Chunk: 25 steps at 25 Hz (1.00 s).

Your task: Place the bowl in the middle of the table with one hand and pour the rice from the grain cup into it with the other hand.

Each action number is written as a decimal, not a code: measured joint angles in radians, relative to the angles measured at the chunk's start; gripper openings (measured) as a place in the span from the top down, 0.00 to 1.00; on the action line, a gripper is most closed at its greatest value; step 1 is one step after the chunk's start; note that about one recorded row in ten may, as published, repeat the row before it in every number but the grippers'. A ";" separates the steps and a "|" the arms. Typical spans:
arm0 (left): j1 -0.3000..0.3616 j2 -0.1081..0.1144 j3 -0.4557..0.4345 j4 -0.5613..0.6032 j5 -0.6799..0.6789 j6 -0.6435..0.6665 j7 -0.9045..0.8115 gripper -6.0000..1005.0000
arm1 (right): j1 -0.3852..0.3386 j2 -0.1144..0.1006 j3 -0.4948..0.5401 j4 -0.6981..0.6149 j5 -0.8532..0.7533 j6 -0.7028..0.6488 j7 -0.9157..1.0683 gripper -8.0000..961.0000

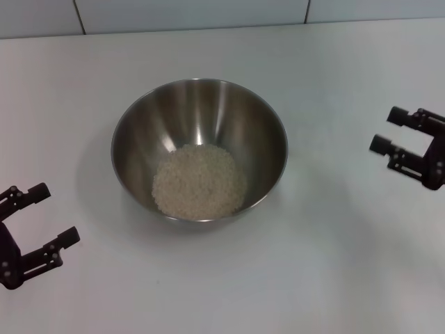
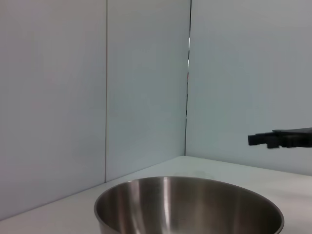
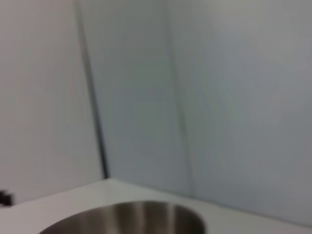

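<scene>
The steel bowl (image 1: 199,111) stands in the middle of the white table (image 1: 334,264), with a pale heap of rice (image 1: 199,181) in its bottom. The bowl also shows in the left wrist view (image 2: 185,204) and in the right wrist view (image 3: 131,219). My left gripper (image 1: 46,215) is open and empty at the near left, apart from the bowl. My right gripper (image 1: 386,131) is open and empty at the right, apart from the bowl; it also shows far off in the left wrist view (image 2: 273,140). The grain cup is out of view.
A pale panelled wall (image 1: 208,14) runs along the table's far edge, with a vertical seam (image 2: 188,78) in the left wrist view.
</scene>
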 joint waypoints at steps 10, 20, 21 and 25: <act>-0.004 0.001 0.000 0.000 0.000 0.000 0.000 0.18 | 0.020 -0.001 -0.132 -0.045 0.002 -0.100 0.003 0.28; -0.008 0.002 0.009 0.000 0.000 0.004 -0.007 0.18 | 0.019 0.030 -0.250 -0.051 0.003 -0.107 -0.004 0.24; -0.008 0.002 0.009 0.000 0.000 0.004 -0.007 0.18 | 0.017 0.034 -0.258 -0.051 0.002 -0.107 -0.006 0.24; -0.009 0.008 0.014 0.000 0.000 0.007 -0.007 0.18 | 0.006 0.061 -0.288 -0.068 -0.001 -0.107 -0.013 0.24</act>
